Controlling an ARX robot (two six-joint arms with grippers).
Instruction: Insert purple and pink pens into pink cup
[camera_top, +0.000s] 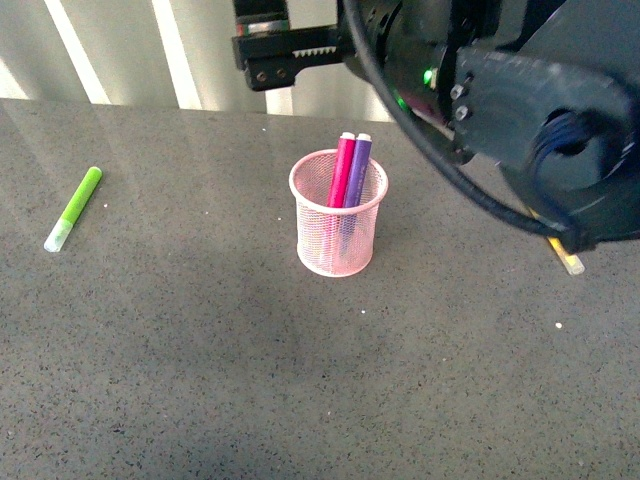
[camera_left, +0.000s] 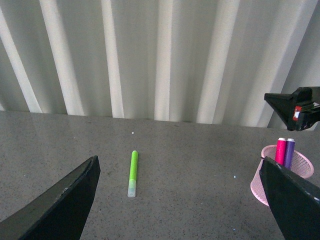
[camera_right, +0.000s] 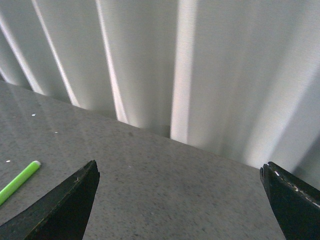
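Observation:
The pink mesh cup (camera_top: 338, 250) stands upright at the middle of the grey table. The pink pen (camera_top: 343, 170) and the purple pen (camera_top: 358, 172) stand side by side inside it, with their tops above the rim. My right gripper (camera_top: 262, 55) is open and empty, raised above and behind the cup. Its wrist view (camera_right: 182, 200) shows only bare table and curtain between the jaws. My left gripper (camera_left: 182, 200) is open and empty, out of the front view. Its wrist view shows the cup (camera_left: 305, 162) with the pink pen (camera_left: 280, 150) and the purple pen (camera_left: 289, 151) beside one finger.
A lime-green marker (camera_top: 73, 208) lies on the table at the left and also shows in the left wrist view (camera_left: 132, 173) and the right wrist view (camera_right: 19, 181). A yellow marker (camera_top: 565, 255) lies at the right, mostly hidden by my right arm (camera_top: 540, 110). A white curtain hangs behind the table.

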